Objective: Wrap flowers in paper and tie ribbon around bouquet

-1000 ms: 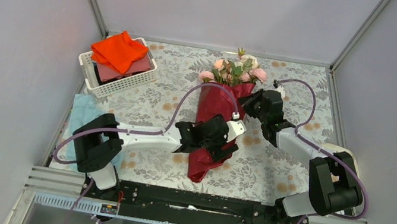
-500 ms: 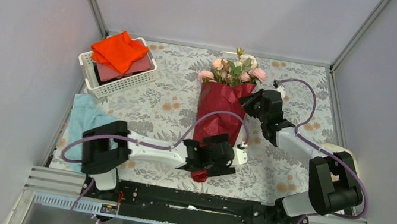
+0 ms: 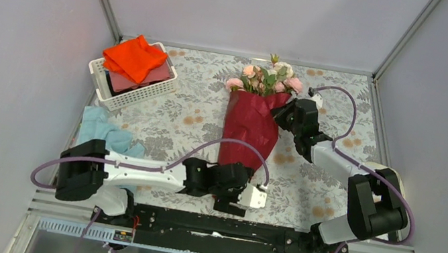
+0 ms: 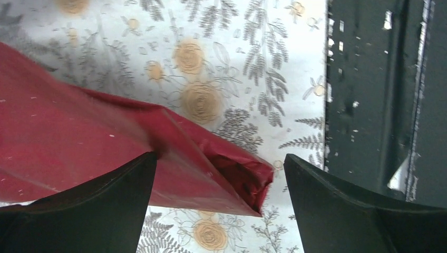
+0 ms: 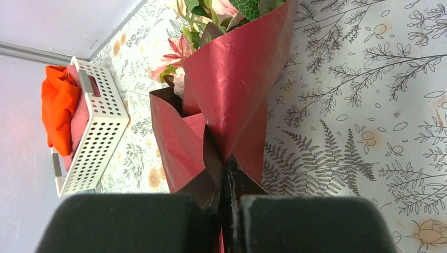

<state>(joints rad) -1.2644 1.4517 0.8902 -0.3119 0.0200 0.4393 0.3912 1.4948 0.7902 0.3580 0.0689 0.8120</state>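
Dark red and crinkly, faintly shiny: the paper [image 3: 249, 130], rolled into a cone around the flowers [image 3: 267, 79] and laid flat on the patterned table cover [image 3: 336, 90], blooms toward the far wall, narrow end toward the arm bases. Pinched at the cone's upper right lip, just below the roses, by the right gripper [image 5: 230, 197], jaws pressed together on the overlapping paper edges. Probably held so to keep the springy sheet from unrolling. From that wrist, two flaps meeting in a fold that runs straight in between the fingers. At the opposite end, straddled by the left gripper [image 4: 220, 155], jaws wide apart and holding nothing, the crumpled tip of the cone lying between them; impossible to tell whether one finger brushes the paper. Likely stationed there to gather or steady the stem end, with the stems themselves hidden inside the wrap. No ribbon to be found in any view, so tying judged not yet begun. Far left, near the back, a white perforated basket [image 3: 141, 94] holding a bright orange cloth [image 3: 135, 57] heaped over something pinkish red [image 3: 130, 82], too covered to identify. Nearer the arms than the basket, loose on the table and in no container, a light blue cloth [image 3: 102, 127].
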